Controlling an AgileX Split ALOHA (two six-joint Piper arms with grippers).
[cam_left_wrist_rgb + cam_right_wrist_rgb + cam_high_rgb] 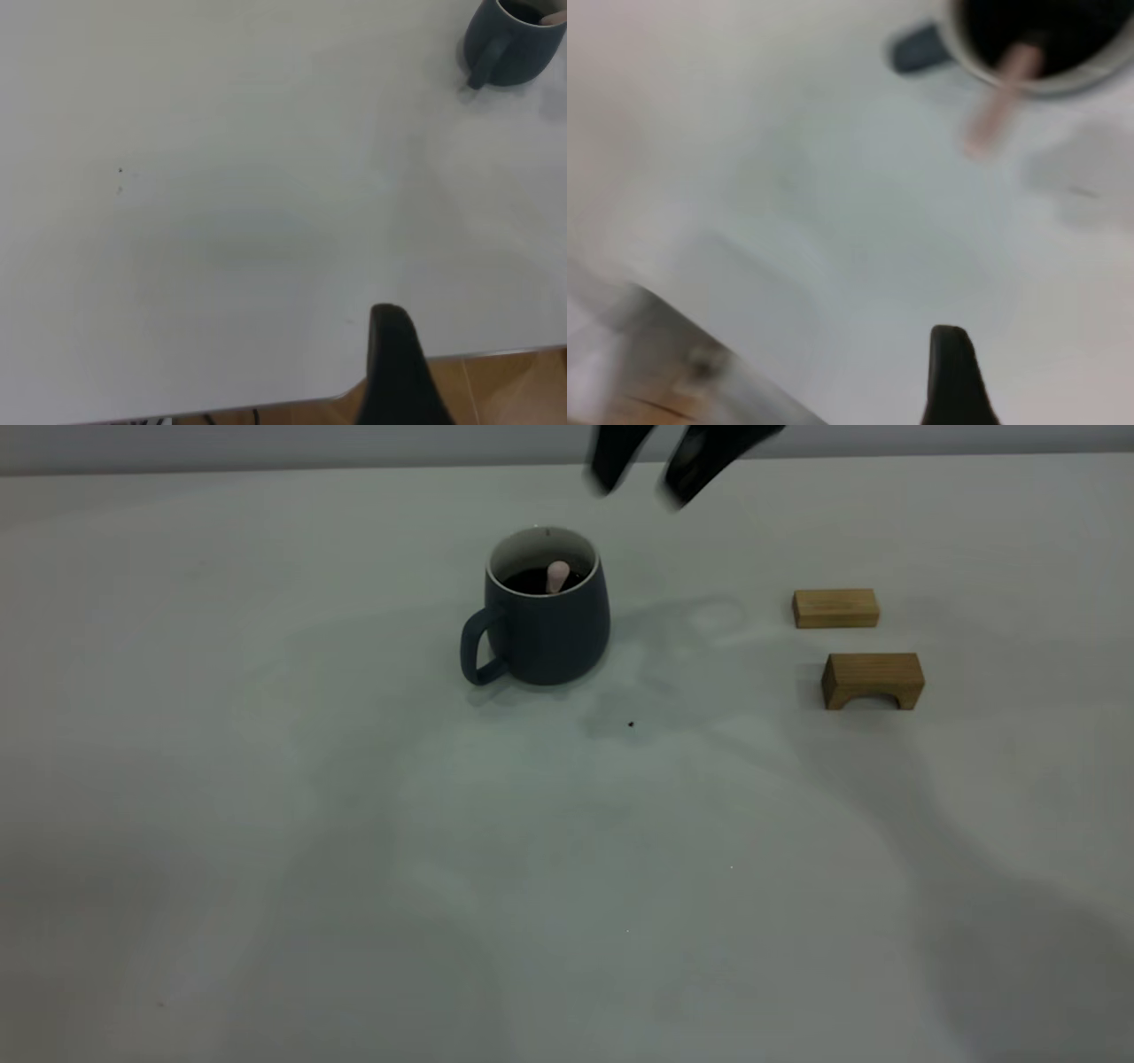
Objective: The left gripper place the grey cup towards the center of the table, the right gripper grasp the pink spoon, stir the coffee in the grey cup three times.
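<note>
The grey cup stands upright near the middle of the table, handle toward the front left, with dark coffee inside. The pink spoon leans in the cup, its handle tip above the rim, and nothing holds it. My right gripper hovers above and in front of the cup to the right, open and empty. The right wrist view looks down on the cup's rim and the spoon handle past one finger. In the left wrist view the cup is far from my left finger.
Two tan wooden blocks sit at the right: a flat one and an arch-shaped one. A tiny dark speck lies in front of the cup. The table's edge and brown floor show under the left gripper.
</note>
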